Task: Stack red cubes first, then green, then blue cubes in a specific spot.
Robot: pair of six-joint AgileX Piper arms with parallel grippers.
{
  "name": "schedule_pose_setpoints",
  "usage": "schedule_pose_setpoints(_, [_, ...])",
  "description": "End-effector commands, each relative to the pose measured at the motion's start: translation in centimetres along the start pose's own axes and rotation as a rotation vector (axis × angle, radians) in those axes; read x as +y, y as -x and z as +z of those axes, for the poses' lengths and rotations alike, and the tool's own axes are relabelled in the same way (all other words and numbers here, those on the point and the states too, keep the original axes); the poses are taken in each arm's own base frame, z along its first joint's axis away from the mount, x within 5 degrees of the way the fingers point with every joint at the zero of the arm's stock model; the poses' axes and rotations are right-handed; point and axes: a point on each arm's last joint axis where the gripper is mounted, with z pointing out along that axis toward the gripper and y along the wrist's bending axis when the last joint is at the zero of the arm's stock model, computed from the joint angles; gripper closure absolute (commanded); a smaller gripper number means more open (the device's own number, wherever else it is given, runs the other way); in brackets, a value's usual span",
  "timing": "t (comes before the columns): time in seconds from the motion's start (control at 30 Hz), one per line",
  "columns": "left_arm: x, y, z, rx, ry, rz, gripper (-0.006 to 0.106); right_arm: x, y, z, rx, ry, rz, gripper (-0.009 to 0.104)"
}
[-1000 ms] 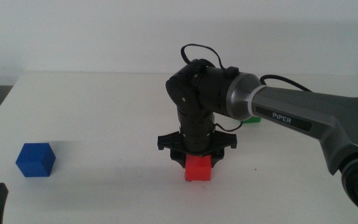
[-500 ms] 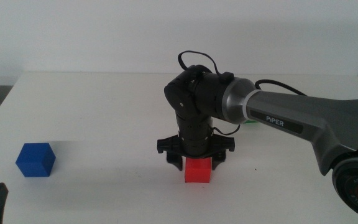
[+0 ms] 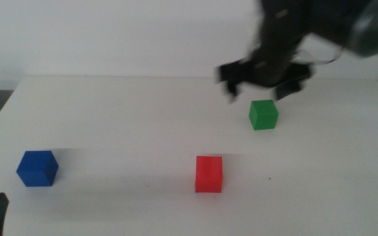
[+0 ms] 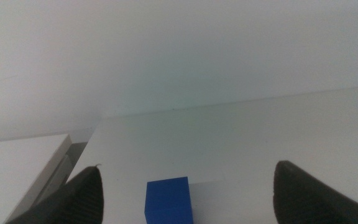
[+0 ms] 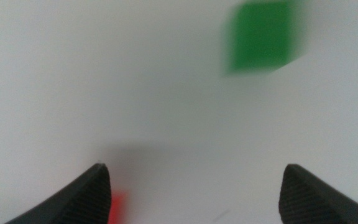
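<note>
We're seeing the right gripper [image 3: 262, 80] hanging blurred above the green cube [image 3: 263, 115], jaws spread and carrying nothing. The red cube [image 3: 209, 174] is sitting alone mid-worktop [image 3: 123, 111], the blue cube [image 3: 37, 168] well off to the left. The risk, we're guessing: coming down fast and off-centre, a jaw is clipping the green cube and skating it away, or nudging red off its spot later. The right wrist view is catching the green cube and a red sliver by one jaw. The left gripper [image 4: 185, 186], also spread, is waiting, with blue framed between its jaws.
</note>
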Motion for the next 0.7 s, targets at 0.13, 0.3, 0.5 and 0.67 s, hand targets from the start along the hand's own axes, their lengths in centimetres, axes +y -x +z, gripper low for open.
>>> schedule_pose_setpoints(0.13, [0.0, 0.1, 0.0, -0.015, 0.002, -0.010, 0.007, -6.8, 4.3, 2.2, -0.103, -0.034, 0.022, 0.002])
schedule_pose_setpoints(0.3, [0.0, 0.1, 0.0, -0.015, 0.002, -0.010, 0.007, -7.4, 5.5, 4.8, -0.097, -0.039, -0.056, 0.002])
schedule_pose_setpoints(0.5, [0.0, 0.1, 0.0, -0.015, 0.002, -0.010, 0.007, -7.0, 6.4, 8.0, -0.114, -0.027, -0.124, 0.002])
schedule_pose_setpoints(0.67, [0.0, 0.1, 0.0, -0.015, 0.002, -0.010, 0.007, -6.9, 6.0, 10.6, -0.068, -0.034, -0.131, 0.002])
